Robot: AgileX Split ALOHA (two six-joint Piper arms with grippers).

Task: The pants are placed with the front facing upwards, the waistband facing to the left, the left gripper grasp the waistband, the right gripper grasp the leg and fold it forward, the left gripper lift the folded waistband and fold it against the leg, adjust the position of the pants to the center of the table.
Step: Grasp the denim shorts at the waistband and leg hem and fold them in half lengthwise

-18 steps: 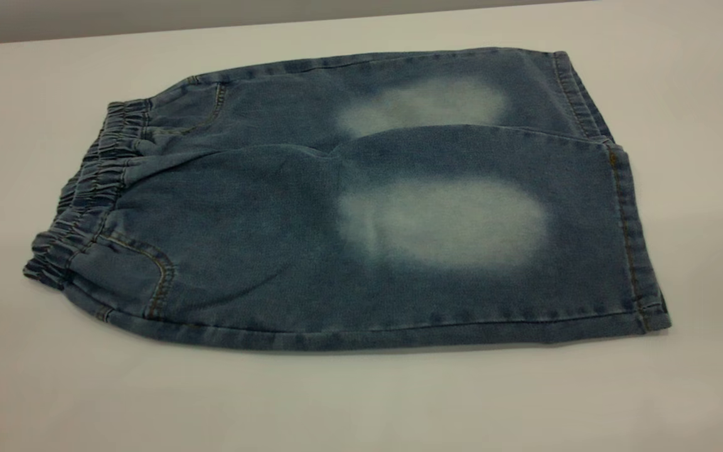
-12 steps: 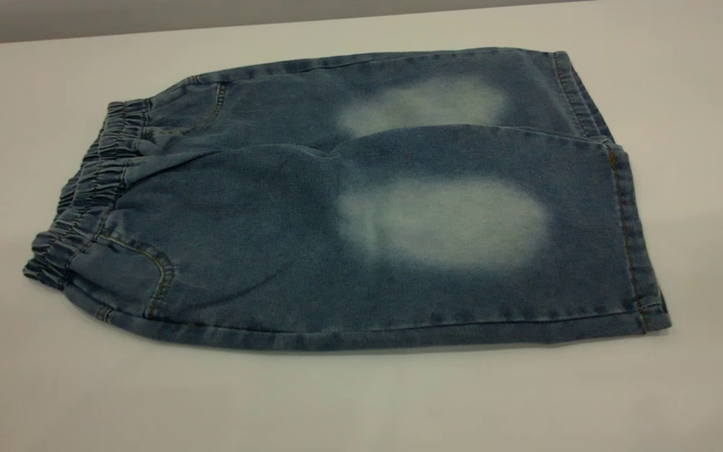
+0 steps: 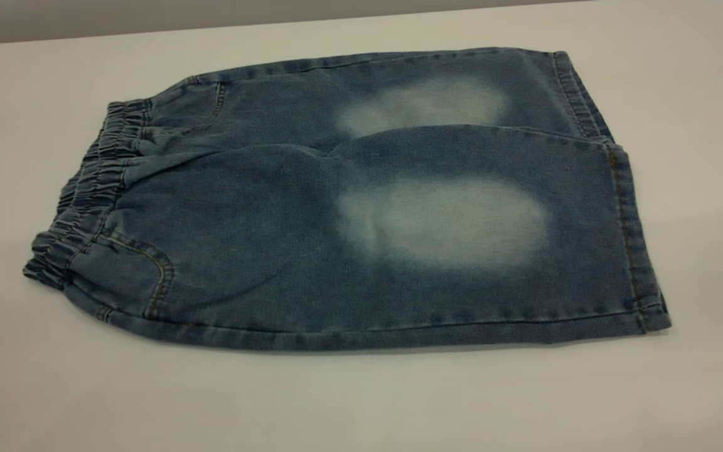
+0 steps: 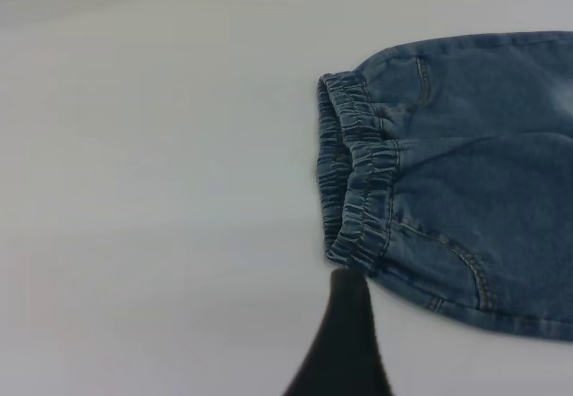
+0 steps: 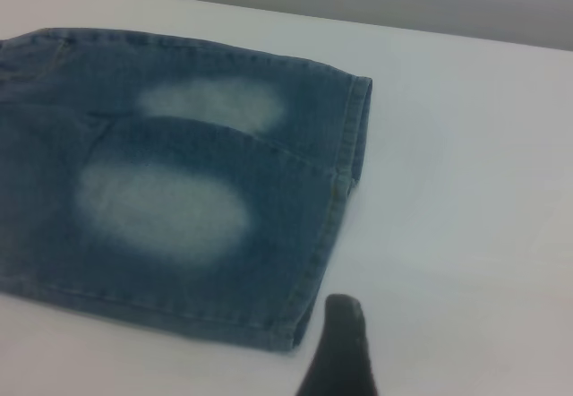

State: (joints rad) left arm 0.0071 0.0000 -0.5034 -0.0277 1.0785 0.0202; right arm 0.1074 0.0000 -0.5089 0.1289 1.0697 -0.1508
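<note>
The pants [image 3: 349,207] are spread flat on the desk [image 3: 361,402], waistband [image 3: 85,201] to the left. Whether either claw is apart cannot be told. The left claw [image 4: 345,342] is seen just beside the waistband's near corner; no layer is caught.

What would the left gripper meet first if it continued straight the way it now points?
Most likely the near corner of the waistband: the left gripper's one visible finger points at it from well above it. Exact depth is unclear.
</note>
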